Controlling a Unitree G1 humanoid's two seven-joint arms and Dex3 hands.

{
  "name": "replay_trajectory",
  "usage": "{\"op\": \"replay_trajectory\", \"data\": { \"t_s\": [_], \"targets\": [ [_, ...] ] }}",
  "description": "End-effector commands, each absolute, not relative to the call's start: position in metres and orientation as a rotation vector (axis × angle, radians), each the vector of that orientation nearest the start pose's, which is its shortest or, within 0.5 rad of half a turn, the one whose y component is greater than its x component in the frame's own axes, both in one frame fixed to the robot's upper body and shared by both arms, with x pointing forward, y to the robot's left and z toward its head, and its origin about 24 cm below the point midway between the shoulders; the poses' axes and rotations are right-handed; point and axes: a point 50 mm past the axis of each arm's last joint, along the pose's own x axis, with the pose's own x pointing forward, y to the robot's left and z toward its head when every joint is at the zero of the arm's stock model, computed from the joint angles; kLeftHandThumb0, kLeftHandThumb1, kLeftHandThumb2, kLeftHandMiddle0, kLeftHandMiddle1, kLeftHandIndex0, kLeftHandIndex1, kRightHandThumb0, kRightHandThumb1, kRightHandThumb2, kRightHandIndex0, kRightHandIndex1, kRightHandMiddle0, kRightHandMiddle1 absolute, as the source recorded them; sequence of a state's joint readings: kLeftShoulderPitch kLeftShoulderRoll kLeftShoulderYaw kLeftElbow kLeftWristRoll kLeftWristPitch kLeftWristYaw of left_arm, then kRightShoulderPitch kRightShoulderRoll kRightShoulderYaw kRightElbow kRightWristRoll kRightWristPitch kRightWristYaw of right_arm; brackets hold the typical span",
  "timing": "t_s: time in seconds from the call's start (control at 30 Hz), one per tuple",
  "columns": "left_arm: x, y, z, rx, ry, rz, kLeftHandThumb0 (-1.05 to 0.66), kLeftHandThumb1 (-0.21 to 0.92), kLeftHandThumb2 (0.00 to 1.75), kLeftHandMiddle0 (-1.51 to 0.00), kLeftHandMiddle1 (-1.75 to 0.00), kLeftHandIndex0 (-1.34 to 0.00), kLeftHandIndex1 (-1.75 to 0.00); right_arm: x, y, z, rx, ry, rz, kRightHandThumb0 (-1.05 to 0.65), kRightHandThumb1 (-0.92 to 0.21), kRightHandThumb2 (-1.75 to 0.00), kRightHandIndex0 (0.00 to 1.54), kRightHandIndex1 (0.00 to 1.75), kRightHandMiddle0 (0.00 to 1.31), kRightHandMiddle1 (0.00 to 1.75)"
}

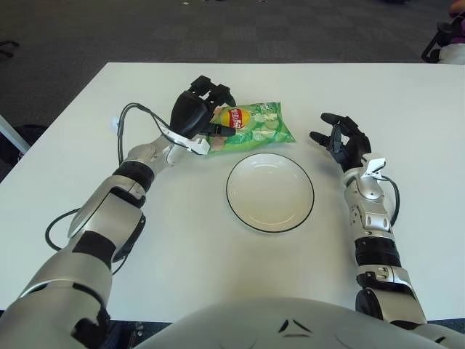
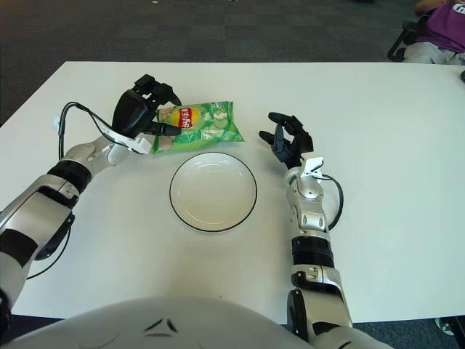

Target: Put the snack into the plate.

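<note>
Left hand [image 1: 197, 115] fingers [image 1: 218, 94] were curled over the left end of the chip bag [image 1: 256, 125] — the black fingertips lay over the bag's near-left corner, and one finger [image 1: 224, 131] ran along its front edge. Whether they actually clamped the bag or just rested against it, I could not tell. The hand itself sat raised just left of the bag, wrist cable [image 1: 131, 120] looping back along the forearm to the left.

The bag was green with a red-and-yellow logo next to the fingertips and lay flat on the white table [image 1: 87, 189], long axis running away to the right of the left hand. Nearer the robot than the fingers and a bit right: the white plate [image 1: 236, 207] with a dark rim, empty, its far edge just beside the bag's front edge — not overlapping as far as I could see. The bag was on the table, not on the plate.

Right hand [image 1: 340, 139] was well to the right of the plate and the bag, fingers spread and relaxed, holding nothing, palm turned toward the plate. It showed above the table surface; contact was unclear.

Beyond the far table edge there was dark carpet [image 1: 145, 29], and a chair base [image 1: 442, 43] at the far right.
</note>
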State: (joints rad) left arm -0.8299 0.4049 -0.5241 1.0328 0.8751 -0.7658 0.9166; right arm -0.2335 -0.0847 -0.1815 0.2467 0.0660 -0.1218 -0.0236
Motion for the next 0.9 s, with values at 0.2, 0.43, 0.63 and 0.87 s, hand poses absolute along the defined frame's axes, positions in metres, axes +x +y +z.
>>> {"op": "replay_trajectory", "data": {
  "t_s": [0.2, 0.43, 0.63, 0.87],
  "targets": [
    [0.350, 0.131, 0.114, 1.022, -0.966, -0.124, -0.36, 0.92, 0.27, -0.49, -0.92, -0.45, -1.47, 0.298, -0.195, 0.066, 0.020, -0.140, -0.154, -0.38, -0.92, -0.74, 0.98, 0.00, 0.45, 0.62],
    [0.350, 0.132, 0.114, 1.011, -0.958, -0.123, -0.36, 0.92, 0.27, -0.51, -0.87, -0.45, -1.47, 0.297, -0.194, 0.066, 0.020, -0.141, -0.154, -0.38, -0.92, -0.74, 0.98, 0.00, 0.45, 0.62],
    [0.350, 0.136, 0.113, 0.793, -0.807, -0.131, -0.37, 0.92, 0.28, -0.52, -0.83, -0.36, -1.38, 0.296, -0.193, 0.066, 0.020, -0.142, -0.154, -0.38, -0.92, -0.74, 0.98, 0.00, 0.45, 0.62],
    [0.346, 0.149, 0.122, 0.367, -0.713, -0.162, -0.42, 0.92, 0.21, -0.60, -0.61, -0.27, -0.57, 0.296, -0.192, 0.067, 0.020, -0.143, -0.154, -0.38, -0.92, -0.74, 0.98, 0.00, 0.45, 0.62]
  ]
}}
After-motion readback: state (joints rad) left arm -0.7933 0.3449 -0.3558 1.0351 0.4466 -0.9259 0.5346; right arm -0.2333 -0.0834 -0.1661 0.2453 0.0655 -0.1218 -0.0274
